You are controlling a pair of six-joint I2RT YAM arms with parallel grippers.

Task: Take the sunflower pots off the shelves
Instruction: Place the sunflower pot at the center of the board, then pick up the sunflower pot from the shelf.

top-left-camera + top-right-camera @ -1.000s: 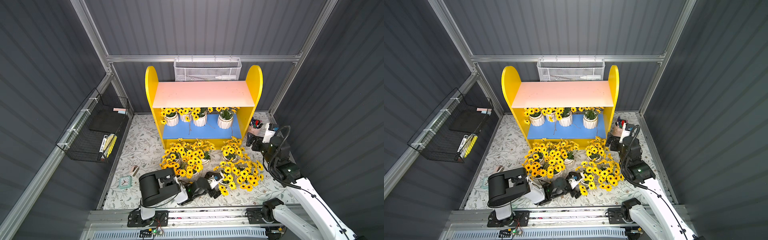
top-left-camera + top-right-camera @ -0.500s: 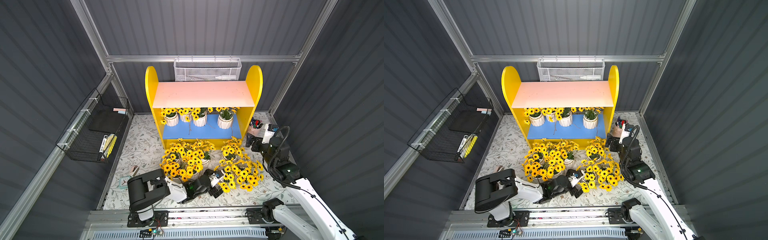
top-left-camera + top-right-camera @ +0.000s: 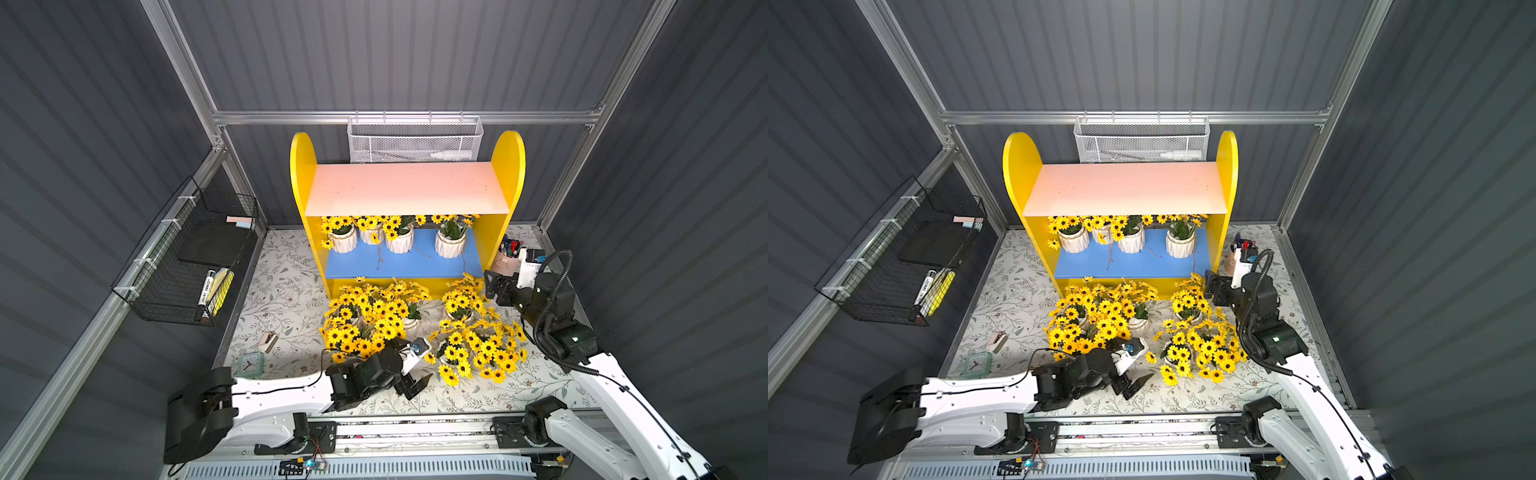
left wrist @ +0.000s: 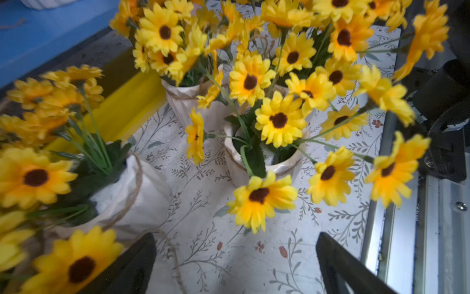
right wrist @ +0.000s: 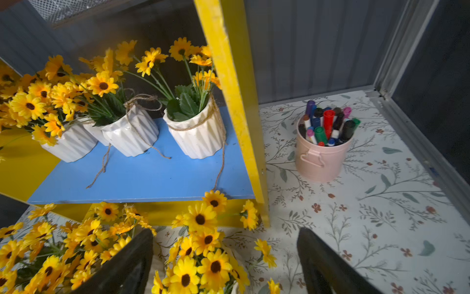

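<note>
Top views: the small yellow wooden shelves [image 3: 301,187] stand with the pale pink upper board [image 3: 407,187] bare. Four white ribbed ceramic sunflower pots [image 3: 344,240], twine at the rim, stand in a row on the blue lower board [image 3: 399,266]. The remaining pots [image 3: 1138,326] crowd the floral-patterned surface [image 3: 286,299] just in front of the shelves.

Change over the last second: the left arm has stretched out low and its shoulder has swung aside, and the left gripper [image 3: 411,384] has risen a little, still close to the cluster. In the left wrist view that gripper [image 4: 235,234] is spread, with only bare surface between the jaws. The pot ahead of it [image 4: 264,163] stands upright and free, which suggests a finished delivery.

The right gripper [image 3: 494,286] has scarcely shifted. It hangs by the front corner of the shelves, near the pink metal cup of marker pens [image 5: 320,157]. In the right wrist view it [image 5: 226,230] is spread and empty, facing the end pot [image 5: 197,138] of the row.

By this reading roughly half the job is done, and the four pots on the lower board are still to be taken off.
</note>
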